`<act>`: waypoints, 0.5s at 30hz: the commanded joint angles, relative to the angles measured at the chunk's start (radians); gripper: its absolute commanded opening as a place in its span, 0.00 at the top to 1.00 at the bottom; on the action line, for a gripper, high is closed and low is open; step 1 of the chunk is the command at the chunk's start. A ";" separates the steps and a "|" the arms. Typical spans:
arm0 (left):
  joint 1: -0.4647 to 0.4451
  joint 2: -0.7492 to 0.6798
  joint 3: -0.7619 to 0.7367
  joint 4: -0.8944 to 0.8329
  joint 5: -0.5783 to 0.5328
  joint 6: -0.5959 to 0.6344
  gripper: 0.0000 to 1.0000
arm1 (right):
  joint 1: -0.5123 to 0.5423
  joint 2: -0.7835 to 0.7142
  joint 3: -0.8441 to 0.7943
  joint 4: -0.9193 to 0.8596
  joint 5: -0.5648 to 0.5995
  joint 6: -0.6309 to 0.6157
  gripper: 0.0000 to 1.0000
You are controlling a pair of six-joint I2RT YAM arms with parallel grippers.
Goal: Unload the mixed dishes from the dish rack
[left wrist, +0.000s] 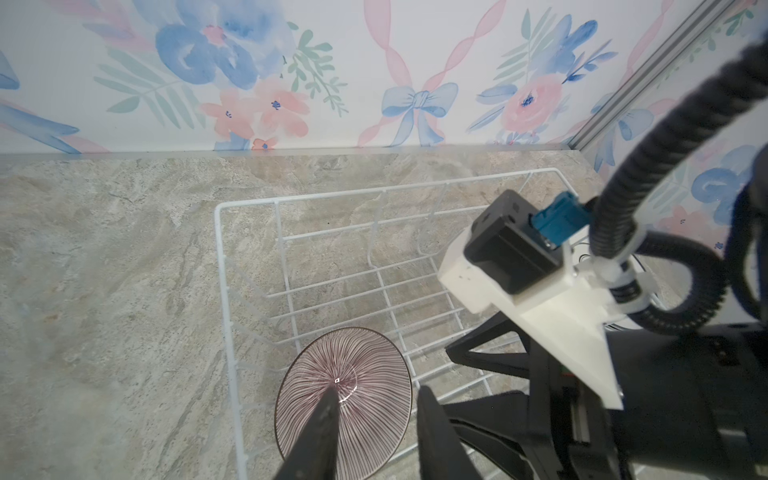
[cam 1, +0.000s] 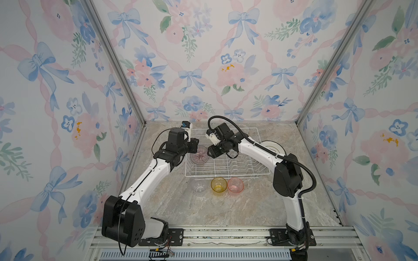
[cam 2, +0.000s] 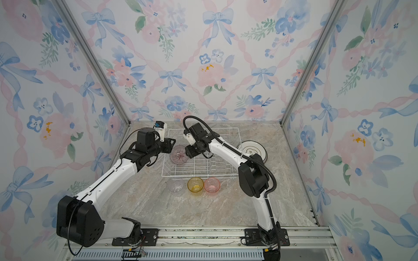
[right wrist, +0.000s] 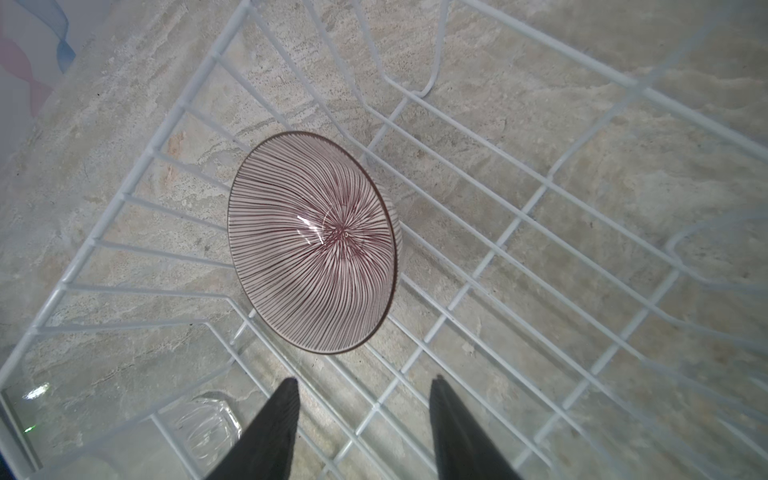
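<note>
Bowl [right wrist: 311, 245], purple-striped, leans tilted at the dish rack's [left wrist: 332, 193] left end. Left gripper [left wrist: 378, 390] hovers above it, jaws parted, gripping nothing; right gripper [right wrist: 365, 380], also parted and empty, faces it. One should pinch the rim squarely, then lift clear of the wires.

The bowl [right wrist: 311, 243] shows fine purple stripes radiating over white. The dish rack [cam 1: 228, 175] is white wire. Below it in both top views: a clear tumbler [cam 1: 199, 185], a yellow tumbler [cam 1: 219, 184], a pink tumbler [cam 1: 235, 185]. The plate [cam 2: 255, 146] is white, dark-rimmed. The table [cam 1: 203, 210] is marbled grey-beige.
</note>
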 commanded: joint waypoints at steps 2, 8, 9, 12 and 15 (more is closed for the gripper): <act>0.012 -0.018 -0.018 0.008 0.001 0.019 0.68 | 0.015 0.053 0.068 -0.042 0.058 -0.006 0.48; 0.026 -0.026 -0.029 0.019 0.007 0.019 0.67 | 0.020 0.111 0.124 -0.036 0.084 0.006 0.50; 0.030 -0.027 -0.033 0.021 0.010 0.019 0.67 | 0.020 0.121 0.135 -0.036 0.086 0.008 0.50; 0.036 -0.032 -0.039 0.025 0.013 0.019 0.67 | 0.019 0.150 0.168 -0.036 0.096 0.012 0.50; 0.045 -0.034 -0.047 0.028 0.016 0.020 0.67 | 0.020 0.180 0.208 -0.042 0.095 0.016 0.50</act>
